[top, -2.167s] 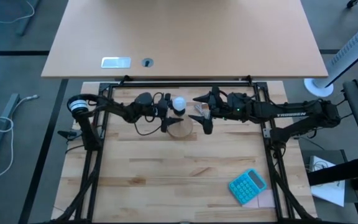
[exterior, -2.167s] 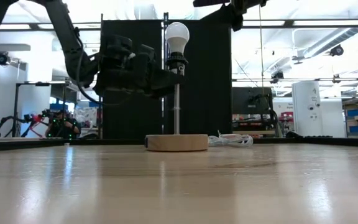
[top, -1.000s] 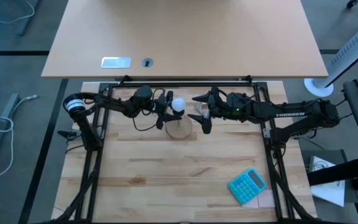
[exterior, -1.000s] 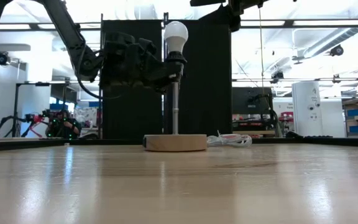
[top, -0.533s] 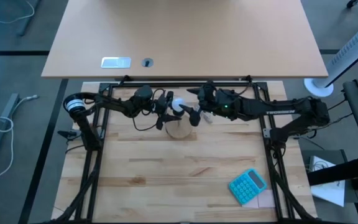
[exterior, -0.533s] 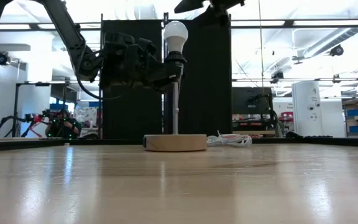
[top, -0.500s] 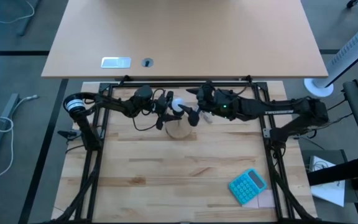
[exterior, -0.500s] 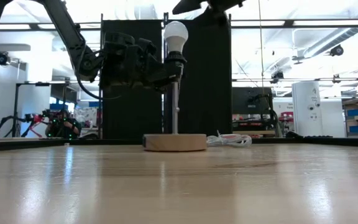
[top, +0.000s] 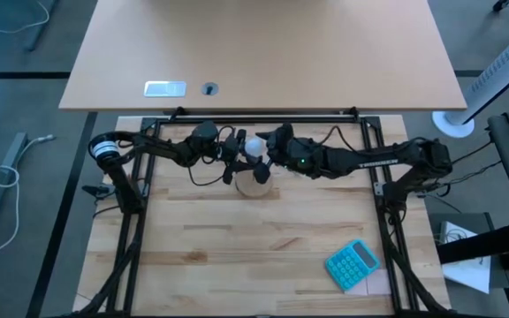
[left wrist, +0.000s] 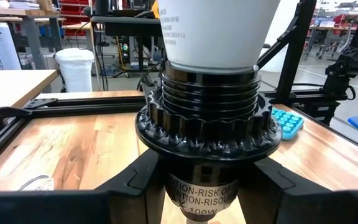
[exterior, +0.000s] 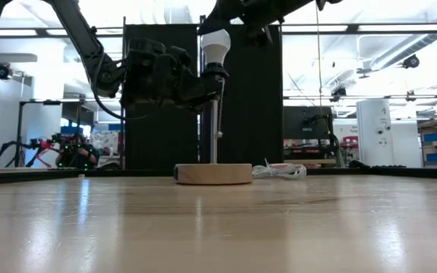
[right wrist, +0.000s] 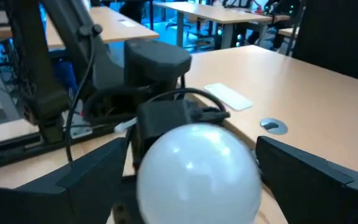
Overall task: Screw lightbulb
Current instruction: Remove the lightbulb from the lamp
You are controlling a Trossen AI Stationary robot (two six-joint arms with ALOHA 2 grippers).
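High view: the lightbulb (top: 254, 147) sits atop the lamp over the wooden base (top: 255, 183).

Low view: the left end effector (exterior: 212, 82) clamps the black socket (exterior: 215, 73).

Right wrist view: the right end effector (right wrist: 194, 180) straddles the bulb, fingers spread.

The middle of the bench (top: 237, 247) near its far edge is crowded: the lightbulb (top: 254, 146) on its socket (left wrist: 207, 134) is flanked by the left gripper (top: 231, 159) and the right gripper (top: 266, 155). Open room is left across the near half, broken only by a blue calculator (top: 353, 264) toward the near right corner.
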